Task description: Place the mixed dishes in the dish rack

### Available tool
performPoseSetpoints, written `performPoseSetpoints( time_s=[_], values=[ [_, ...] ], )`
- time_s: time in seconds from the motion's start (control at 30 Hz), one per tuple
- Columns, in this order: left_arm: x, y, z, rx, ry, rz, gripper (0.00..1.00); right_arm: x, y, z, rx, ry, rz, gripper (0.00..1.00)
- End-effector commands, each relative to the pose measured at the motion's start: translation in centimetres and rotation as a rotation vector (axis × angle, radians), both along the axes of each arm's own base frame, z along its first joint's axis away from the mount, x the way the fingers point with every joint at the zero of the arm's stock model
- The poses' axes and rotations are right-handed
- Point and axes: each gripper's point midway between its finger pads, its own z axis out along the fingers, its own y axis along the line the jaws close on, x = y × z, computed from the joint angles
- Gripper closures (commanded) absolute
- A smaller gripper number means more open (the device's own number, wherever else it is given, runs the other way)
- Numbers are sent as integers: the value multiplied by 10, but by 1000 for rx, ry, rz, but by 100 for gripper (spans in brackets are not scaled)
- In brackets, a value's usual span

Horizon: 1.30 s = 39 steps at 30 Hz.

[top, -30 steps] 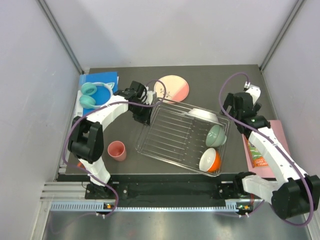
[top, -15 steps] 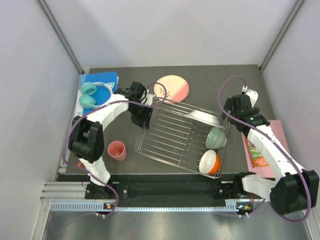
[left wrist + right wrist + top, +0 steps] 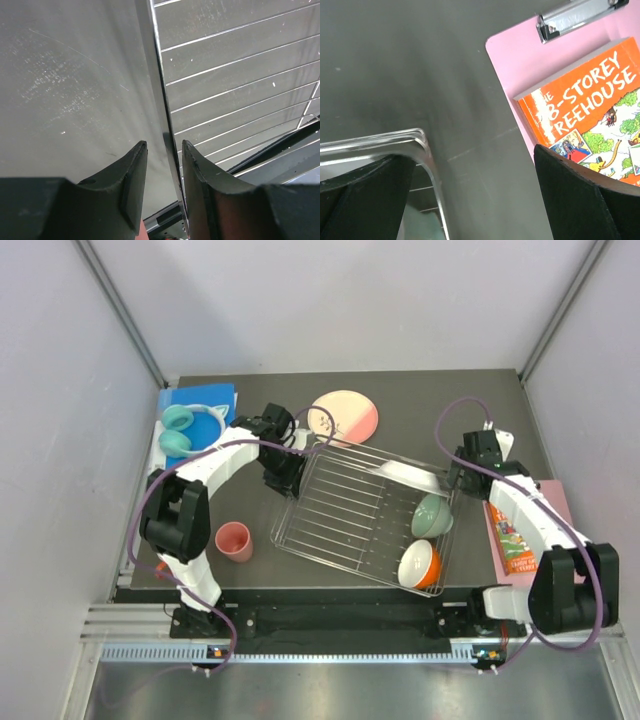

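The silver wire dish rack [image 3: 345, 510] lies at an angle mid-table. In it are a white plate [image 3: 410, 476], a mint-green bowl [image 3: 432, 516] and an orange bowl [image 3: 420, 564]. A pink-and-cream plate [image 3: 346, 415] lies on the table beyond the rack, and a pink cup [image 3: 234, 540] stands to its left. My left gripper [image 3: 289, 476] [image 3: 164, 145] is at the middle of the rack's left side, jaws open and straddling the rim [image 3: 156, 75] with a gap on the left side. My right gripper [image 3: 463, 476] [image 3: 470, 165] is wide open beside the rack's right corner [image 3: 420, 137], holding nothing.
A teal ring-shaped object [image 3: 180, 430] lies on a blue board [image 3: 198, 398] at the back left. A pink clipboard [image 3: 545, 502] [image 3: 520, 55] carrying an orange book [image 3: 515, 540] [image 3: 590, 100] lies at the right edge, close to my right gripper.
The left jaws have parted from the rack's rim. The rack has stayed in place. The right arm has swung in, its gripper now lower beside the rack's right corner.
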Motion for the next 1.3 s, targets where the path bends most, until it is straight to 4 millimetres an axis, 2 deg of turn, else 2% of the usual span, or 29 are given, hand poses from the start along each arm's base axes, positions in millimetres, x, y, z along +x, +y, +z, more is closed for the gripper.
performPoseSetpoints(
  time_s=[0.0,0.23,0.33,0.5,0.77,0.93,1.27],
  values=[
    [4,4,9,7,-40,-22,62,29,-6,17,10,-58,-23,0],
    [-10,13,-9,41,-1,-47,63,62,4,32,49,-115,-5,0],
    [-18,15,-17,51,35,-64,64,67,5,30,51,-106,-3,0],
    [-32,12,-19,26,82,-106,65,68,7,22,55,-98,5,0],
    [-59,6,-6,-11,154,-169,65,65,11,15,69,-90,23,0],
    [-76,-3,12,-65,197,-200,66,71,18,17,74,-93,58,0],
    [-107,-22,23,-84,230,-288,65,85,33,14,84,-82,98,0]
  ],
)
